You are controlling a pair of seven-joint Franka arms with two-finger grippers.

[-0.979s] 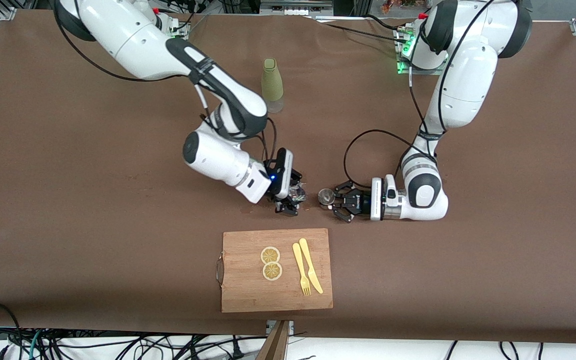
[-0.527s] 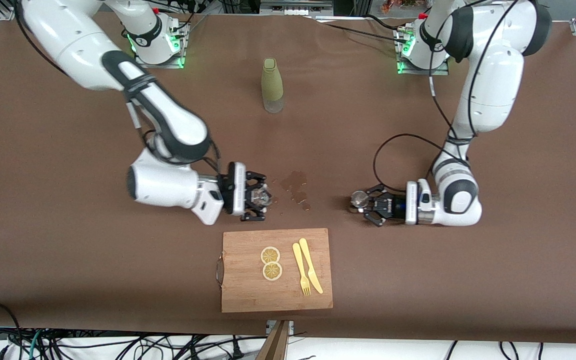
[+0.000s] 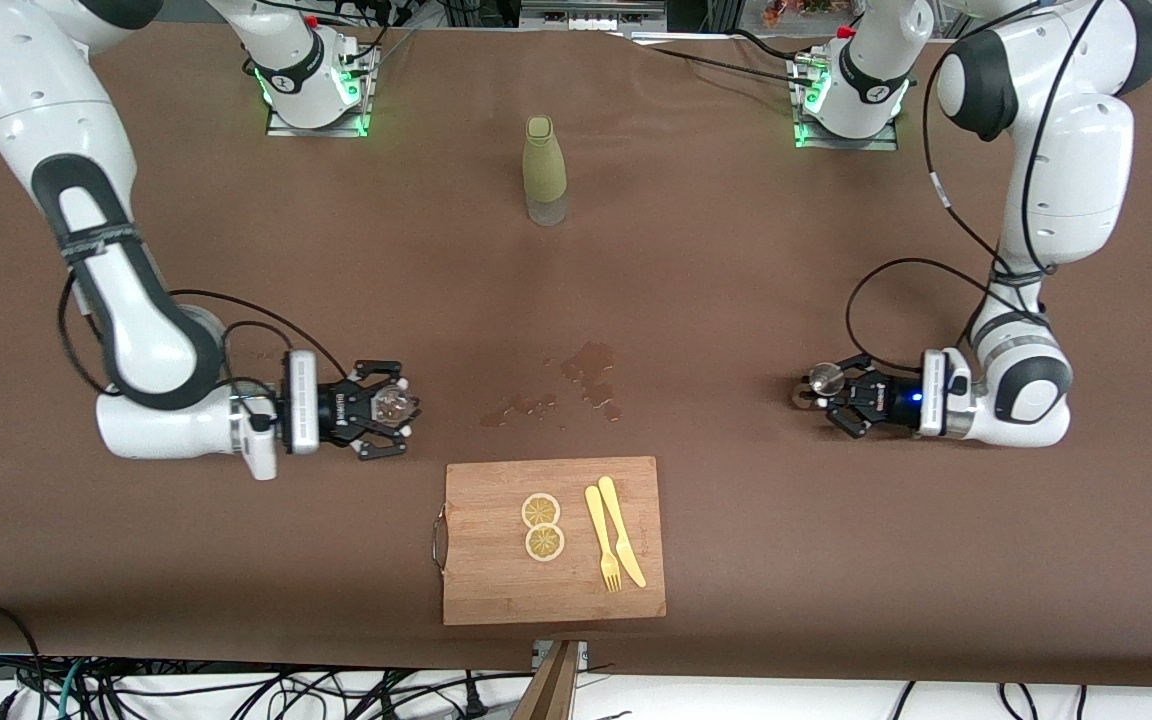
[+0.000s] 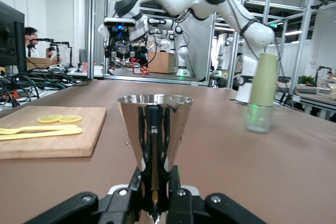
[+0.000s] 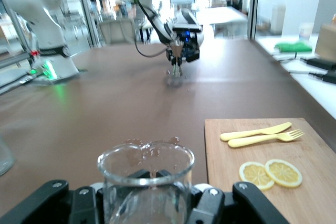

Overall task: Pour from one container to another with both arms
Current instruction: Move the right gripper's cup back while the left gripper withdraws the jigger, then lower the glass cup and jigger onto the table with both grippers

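A second ago my two tools met above the middle of the brown tabletop (image 3: pixel 736 250); now they sit wide apart, so I judge the pour finished. My left tool (image 3: pixel 826 395), low at the left arm's end, pinches the small silver steel hourglass-shaped jigger (image 4: pixel 154 145), mirror-bright and upright. My right tool (image 3: pixel 391 408), low at the right arm's end, pinches the tiny clear glass cup (image 5: pixel 146 184), thin-walled and smooth. Dark wet splashes (image 3: pixel 586 375) stain the cloth between them, near the wooden cutting board (image 3: pixel 496 560).
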